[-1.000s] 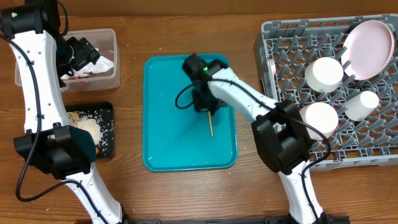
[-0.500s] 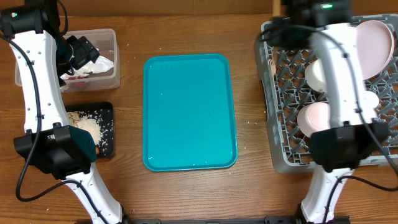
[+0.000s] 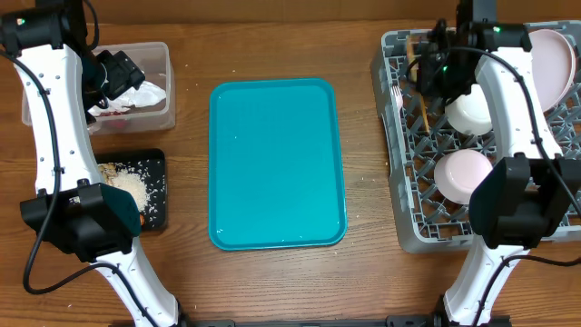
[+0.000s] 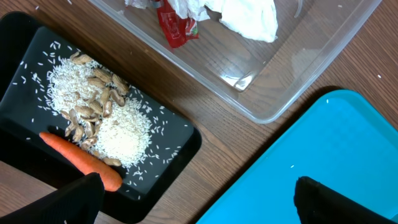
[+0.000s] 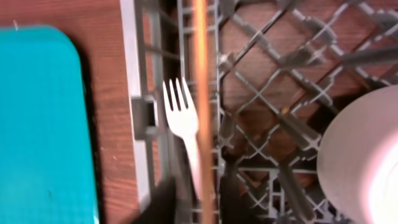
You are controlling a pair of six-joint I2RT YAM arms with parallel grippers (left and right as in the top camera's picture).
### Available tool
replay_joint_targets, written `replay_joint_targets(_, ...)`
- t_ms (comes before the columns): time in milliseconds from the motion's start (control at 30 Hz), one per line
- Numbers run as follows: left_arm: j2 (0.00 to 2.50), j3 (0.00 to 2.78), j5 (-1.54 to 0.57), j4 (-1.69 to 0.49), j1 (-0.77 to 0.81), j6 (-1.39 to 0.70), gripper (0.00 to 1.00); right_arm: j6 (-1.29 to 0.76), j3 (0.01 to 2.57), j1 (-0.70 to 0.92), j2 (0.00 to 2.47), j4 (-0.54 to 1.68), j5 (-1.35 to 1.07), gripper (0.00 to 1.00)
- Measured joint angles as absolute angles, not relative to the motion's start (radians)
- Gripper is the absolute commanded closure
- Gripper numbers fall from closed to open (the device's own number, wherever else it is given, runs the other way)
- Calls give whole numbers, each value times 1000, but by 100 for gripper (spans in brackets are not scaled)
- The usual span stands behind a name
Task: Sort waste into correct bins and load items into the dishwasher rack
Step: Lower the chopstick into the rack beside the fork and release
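My right gripper (image 3: 438, 71) is opening to let go of the thin wooden stick (image 3: 423, 109) over the left side of the grey dishwasher rack (image 3: 399, 182). In the right wrist view the stick (image 5: 201, 74) runs straight up from my fingers (image 5: 200, 199), next to the white fork (image 5: 180, 118) lying in the rack. The rack also holds the white-pink plate (image 3: 545, 54) and two white bowls (image 3: 472, 111) (image 3: 465, 173). My left gripper (image 4: 198, 190) is open and empty by the clear tub (image 3: 163, 54), which holds napkins (image 4: 249, 15) and the red wrapper (image 4: 174, 28). The black tray (image 4: 180, 134) holds rice, beige scraps and the carrot (image 4: 81, 158).
The teal serving tray (image 3: 277, 163) lies in the middle of the wooden table between the bins and the rack. My right arm crosses over the rack's right half and hides part of it. A few rice grains lie on the wood near the black tray.
My right gripper has lifted the wooden stick off the teal tray, carried it right, and is now letting go of it higher up over the rack's left side. The left arm has not moved.
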State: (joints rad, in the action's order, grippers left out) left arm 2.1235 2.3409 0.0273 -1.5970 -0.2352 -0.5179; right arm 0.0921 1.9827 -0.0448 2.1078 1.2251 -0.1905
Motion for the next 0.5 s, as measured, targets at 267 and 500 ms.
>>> replay_joint_targets(267,2123,2341,27,-1597,-235,-518,0,-11,1994,-43,2107,1293,-199,30)
replay_joint_targets(500,2123,2341,27,-1598,-235,-518,0,-128,2059,-43,1897,1464,-199,48)
